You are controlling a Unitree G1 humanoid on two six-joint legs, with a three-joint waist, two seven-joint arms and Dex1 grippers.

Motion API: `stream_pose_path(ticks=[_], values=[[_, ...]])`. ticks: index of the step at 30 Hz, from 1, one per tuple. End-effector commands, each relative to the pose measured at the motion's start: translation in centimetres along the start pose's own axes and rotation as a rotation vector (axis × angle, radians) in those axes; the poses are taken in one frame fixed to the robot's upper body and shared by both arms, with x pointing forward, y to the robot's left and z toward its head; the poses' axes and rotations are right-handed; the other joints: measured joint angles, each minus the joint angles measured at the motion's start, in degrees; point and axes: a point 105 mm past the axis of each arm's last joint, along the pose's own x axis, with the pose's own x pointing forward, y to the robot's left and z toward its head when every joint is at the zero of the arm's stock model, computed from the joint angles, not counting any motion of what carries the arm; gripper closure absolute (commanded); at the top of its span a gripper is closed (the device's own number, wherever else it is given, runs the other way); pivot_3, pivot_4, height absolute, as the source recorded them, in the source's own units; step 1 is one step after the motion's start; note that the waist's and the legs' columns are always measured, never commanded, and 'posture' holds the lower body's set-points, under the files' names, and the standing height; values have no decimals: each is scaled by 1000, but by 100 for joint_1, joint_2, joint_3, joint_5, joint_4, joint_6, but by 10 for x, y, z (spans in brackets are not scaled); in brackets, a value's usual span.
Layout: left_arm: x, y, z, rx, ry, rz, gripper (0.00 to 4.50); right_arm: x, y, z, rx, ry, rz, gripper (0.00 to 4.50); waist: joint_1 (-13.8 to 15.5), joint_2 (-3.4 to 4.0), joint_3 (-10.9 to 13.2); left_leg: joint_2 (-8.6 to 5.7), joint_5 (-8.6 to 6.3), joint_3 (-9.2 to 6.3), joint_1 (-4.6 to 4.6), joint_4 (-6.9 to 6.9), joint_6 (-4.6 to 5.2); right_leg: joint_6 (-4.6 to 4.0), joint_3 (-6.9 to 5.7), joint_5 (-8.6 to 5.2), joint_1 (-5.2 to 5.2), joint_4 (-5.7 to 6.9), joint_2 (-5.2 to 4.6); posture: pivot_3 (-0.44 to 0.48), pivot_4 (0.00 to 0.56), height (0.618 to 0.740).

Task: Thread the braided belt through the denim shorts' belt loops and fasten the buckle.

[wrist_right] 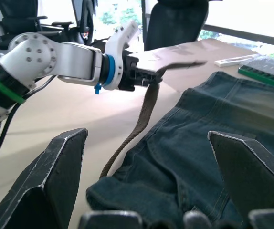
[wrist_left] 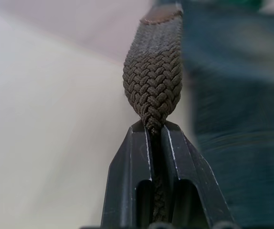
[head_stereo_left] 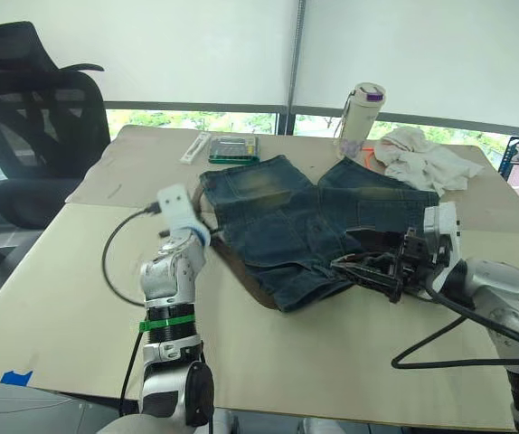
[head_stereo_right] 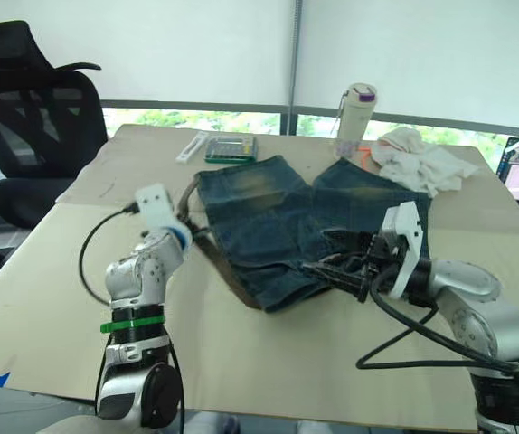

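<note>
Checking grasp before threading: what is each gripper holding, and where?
Left gripper pinches the braided belt near its leather-tipped end. Right gripper is open, holding nothing.

Both head views look forward and down over the faded blue denim shorts (head_stereo_left: 305, 226). The left wrist view sits very close to the dark brown braided belt (wrist_left: 152, 76). The right wrist view faces, seemingly low, across the shorts toward the left gripper (wrist_right: 146, 78).

dark brown braided belt (wrist_right: 142, 119): far end runs under the faded blue denim shorts (wrist_right: 213, 157), hidden there | silver buckle: cannot be made out | belt loops: too small to tell | black office chair (head_stereo_left: 24, 117): cut by frame edge
</note>
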Motion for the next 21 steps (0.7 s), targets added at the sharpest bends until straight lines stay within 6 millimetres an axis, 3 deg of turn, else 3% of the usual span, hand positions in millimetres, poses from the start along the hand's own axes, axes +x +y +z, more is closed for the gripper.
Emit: stream_pose_path(ticks=[1,5,8,15,19,21], values=[[-16,-60,21,72,-120,-403,4441,1,-9,6,8,-20,-102,0,-3,1,0,-1,3,0,-1,0,-4,0,1,0,-2,0,-2,0,150,740],[-36,-85,7,150,-92,-692,4441,5,-19,18,50,-106,-182,0,-48,2,-1,0,3,1,-2,-6,-3,0,1,0,-3,-6,0,0,150,740],[-44,-89,-4,275,-78,-802,4441,6,-26,23,131,-152,-229,0,-74,3,-1,4,-2,2,-2,-8,7,0,3,0,-5,-3,10,0,150,740],[-38,-91,-21,668,-172,-821,4441,15,-32,31,431,-260,-303,0,-61,4,-2,3,-4,2,1,-9,19,0,3,0,-2,-2,13,0,150,740],[-44,-98,-28,654,-184,-866,4441,20,-28,29,551,-278,-311,0,-49,4,-2,3,-7,2,-5,-9,26,0,-4,0,-2,-1,7,0,150,740],[-45,-98,-30,626,-177,-874,4441,17,-28,34,486,-285,-323,0,-59,4,-2,3,-7,2,-11,-7,30,0,-3,0,-5,0,8,0,150,740]])
